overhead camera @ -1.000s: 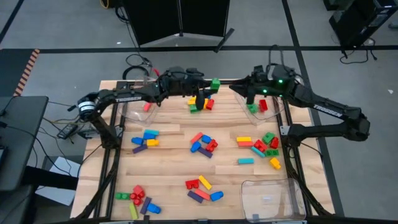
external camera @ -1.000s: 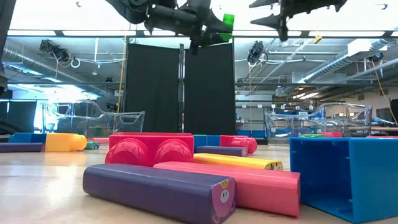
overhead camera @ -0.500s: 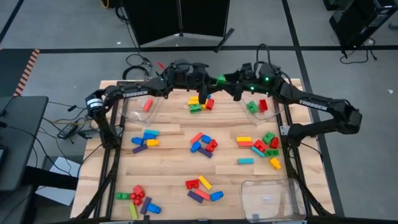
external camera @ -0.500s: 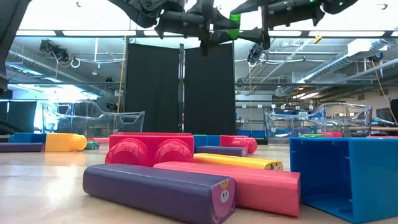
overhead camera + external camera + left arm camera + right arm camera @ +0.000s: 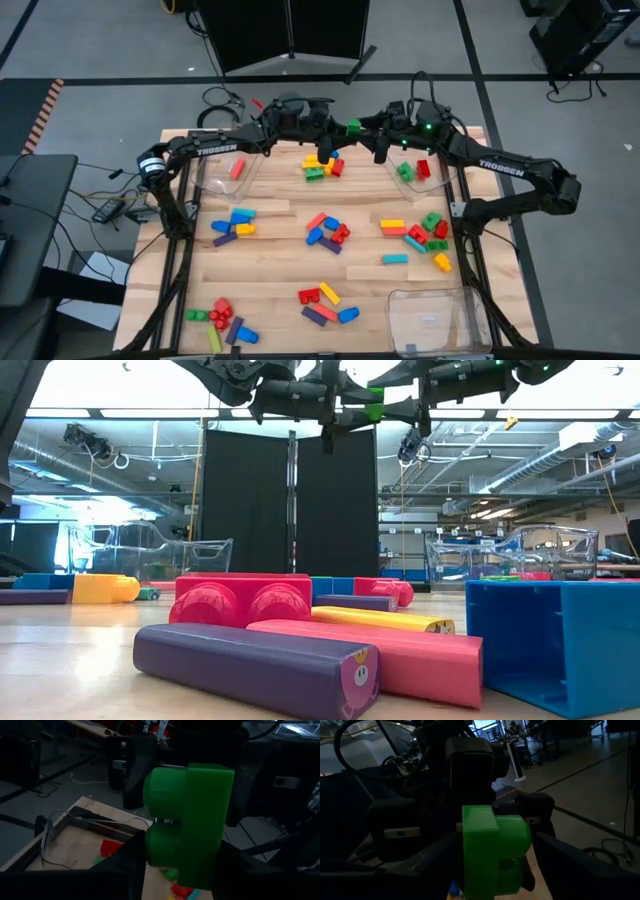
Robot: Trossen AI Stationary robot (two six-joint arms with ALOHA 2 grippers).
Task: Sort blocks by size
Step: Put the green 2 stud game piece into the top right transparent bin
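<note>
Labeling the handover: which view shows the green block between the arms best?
Left wrist view: the green block fills the frame, studs visible. Right wrist view shows it large too, brighter. High view gives a small speck; low view only a sliver up top.

1. High cam: way up, looks straight down on whole table [image 5: 270,280].
2. Low cam: sits at table level, looks across into room, v. close to purple bar [image 5: 255,665].
3. Wrist cams: face each other, both v. near same green block [image 5: 192,822] [image 5: 492,850]. High & low cams see it too.
</note>
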